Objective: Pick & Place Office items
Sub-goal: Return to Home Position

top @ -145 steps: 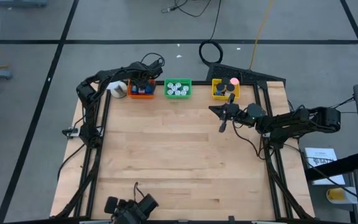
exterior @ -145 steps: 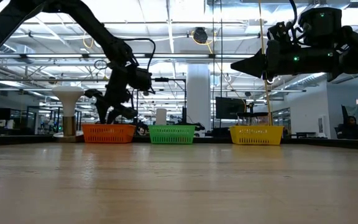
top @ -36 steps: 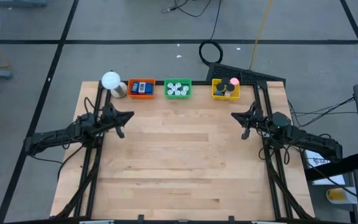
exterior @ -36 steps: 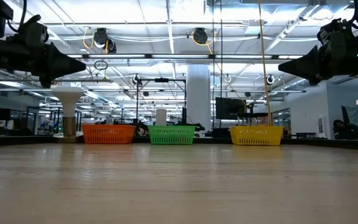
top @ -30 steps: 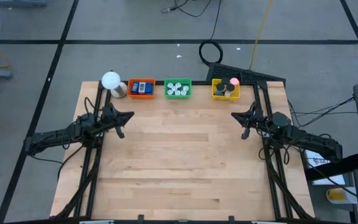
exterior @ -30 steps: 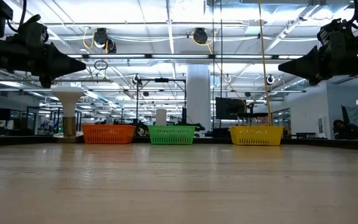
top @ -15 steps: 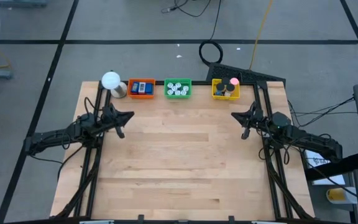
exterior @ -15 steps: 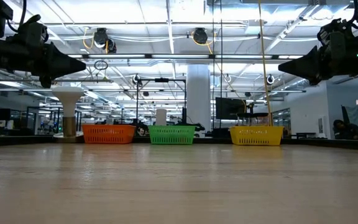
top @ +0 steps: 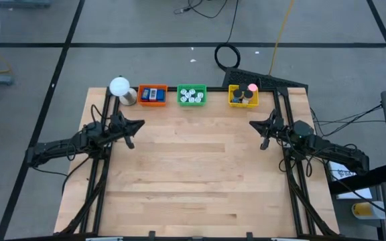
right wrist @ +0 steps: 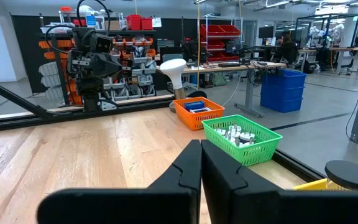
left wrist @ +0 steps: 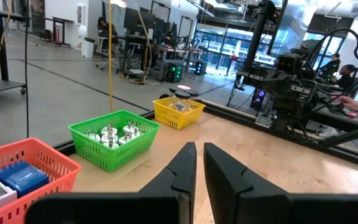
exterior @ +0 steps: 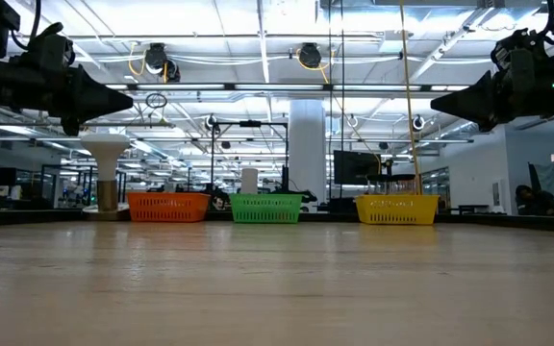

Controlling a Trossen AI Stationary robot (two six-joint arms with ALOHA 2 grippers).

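The office items lie sorted in three trays along the table's far edge: blue and red flat pieces in the orange tray, small white and metal bits in the green tray, clear jars with black and pink lids in the yellow tray. My left gripper hovers above the table's left side, shut and holding nothing; its fingers nearly meet in the left wrist view. My right gripper hovers above the right side, likewise shut and empty. Both point toward the table's middle.
A white ball-shaped lamp stands at the far left corner beside the orange tray. The wooden tabletop spreads bare between the arms and toward the near edge. People sit at desks in the room beyond the table.
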